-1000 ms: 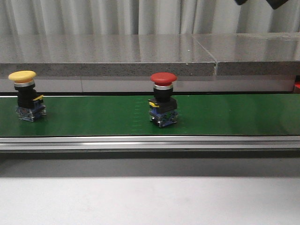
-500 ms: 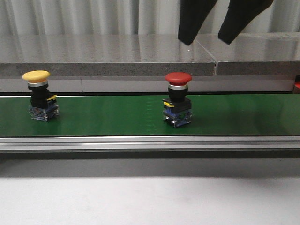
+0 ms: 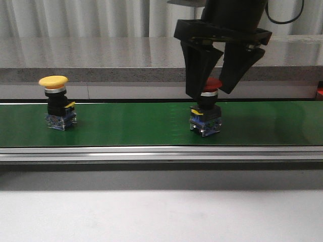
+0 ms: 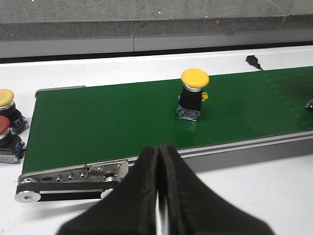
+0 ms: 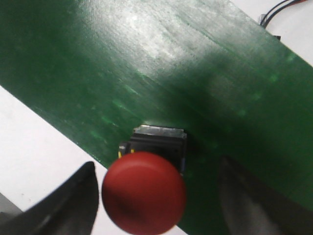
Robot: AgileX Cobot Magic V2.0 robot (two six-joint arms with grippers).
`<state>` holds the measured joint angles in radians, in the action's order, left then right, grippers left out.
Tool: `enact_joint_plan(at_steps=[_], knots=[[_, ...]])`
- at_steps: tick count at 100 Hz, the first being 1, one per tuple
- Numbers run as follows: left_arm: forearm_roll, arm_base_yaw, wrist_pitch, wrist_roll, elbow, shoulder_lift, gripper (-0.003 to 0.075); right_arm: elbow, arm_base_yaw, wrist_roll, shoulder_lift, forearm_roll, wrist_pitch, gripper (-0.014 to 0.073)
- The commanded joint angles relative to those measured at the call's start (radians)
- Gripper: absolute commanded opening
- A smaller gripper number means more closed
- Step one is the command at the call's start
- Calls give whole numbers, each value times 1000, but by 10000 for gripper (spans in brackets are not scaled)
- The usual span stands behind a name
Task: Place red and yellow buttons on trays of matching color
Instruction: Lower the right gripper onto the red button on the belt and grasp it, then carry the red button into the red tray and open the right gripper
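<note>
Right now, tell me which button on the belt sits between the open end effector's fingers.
The red button: the right end effector straddles its cap. The yellow button stands alone farther left.

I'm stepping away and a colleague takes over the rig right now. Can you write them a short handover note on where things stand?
Right gripper: open, lowered around the red button's cap, one finger on each side, not yet closed on it.
Left gripper: shut, empty, held near the belt's end.
Both the red button and the yellow button stand upright on the green conveyor belt, the yellow one to the left.
Two more buttons, one yellow and one red, sit off the belt's end in the left wrist view.
Done: nothing placed. Only the edge of the red tray is in view.
Left: grasp the red button, put it on the red tray, then the yellow on the yellow tray.
</note>
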<state>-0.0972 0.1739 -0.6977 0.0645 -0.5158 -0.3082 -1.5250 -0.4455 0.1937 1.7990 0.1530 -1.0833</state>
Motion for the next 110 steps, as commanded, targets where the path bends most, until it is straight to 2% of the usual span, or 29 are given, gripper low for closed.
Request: enact_joint_plan(at_steps=[1,9,16,31,43,62,77,95,110], knots=[[-9,7,73,-11,-25,-9,-21,-30,1,14,-43,9,26,370],[-9,7,73,-11,-25,-9,-21,-30,1,14,-44,9,27,247],[-9,7,73,-11,-25,-9,-21,-30,1,14,-48,9,46,192],[-9,7,73,-11,-25,-9,-21,-30,12,-20,-88,8,99,178],[-9,7,73,-11,-25,-9,-21,-30,65,-88,-141,4,108,178],[-9,7,73,-11,-25,-9,-21,-29,223,-148,-214,-30,70,178],[-9,7,73,-11,-25,-9,-21,-28,390,-186,-249,-71,51,178],[-9,7,73,-11,-25,-9,-21,-28,599,-238,-243,-96,58,178],[-9,7,73,-11,-25,-9,-21,-28,734,-270,-216,-97,88,178]])
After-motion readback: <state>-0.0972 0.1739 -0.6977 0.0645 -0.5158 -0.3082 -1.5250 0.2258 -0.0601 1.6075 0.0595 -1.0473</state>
